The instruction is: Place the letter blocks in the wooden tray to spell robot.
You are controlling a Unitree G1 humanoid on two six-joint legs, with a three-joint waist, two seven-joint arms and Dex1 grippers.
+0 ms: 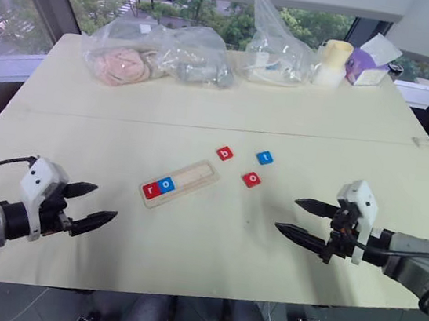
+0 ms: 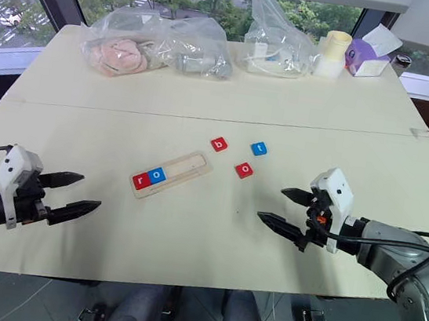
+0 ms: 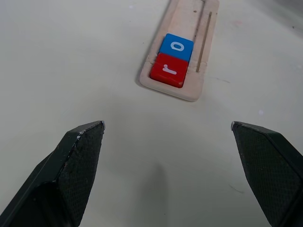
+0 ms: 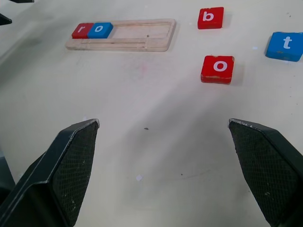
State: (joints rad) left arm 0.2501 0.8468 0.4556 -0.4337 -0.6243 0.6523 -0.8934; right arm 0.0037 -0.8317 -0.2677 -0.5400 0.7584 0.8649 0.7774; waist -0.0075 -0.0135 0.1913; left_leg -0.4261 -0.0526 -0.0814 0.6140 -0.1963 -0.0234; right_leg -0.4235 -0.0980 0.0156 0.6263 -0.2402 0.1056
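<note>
The wooden tray [image 1: 180,182] lies slanted in the middle of the table, with a red "r" block [image 1: 150,190] and a blue "o" block [image 1: 166,185] at its near-left end. Loose on the table beyond it lie a red "b" block [image 1: 225,153], a blue "t" block [image 1: 265,158] and a red "o" block [image 1: 251,180]. My left gripper [image 1: 92,205] hovers open near the table's front left, short of the tray. Over the front right, my right gripper [image 1: 302,219] is open and empty, pointing toward the blocks.
Clear plastic bags [image 1: 157,56] with soft items sit along the far edge, beside a cream cup [image 1: 332,63] and a purple tissue box [image 1: 370,62]. The table's front edge runs just below both grippers.
</note>
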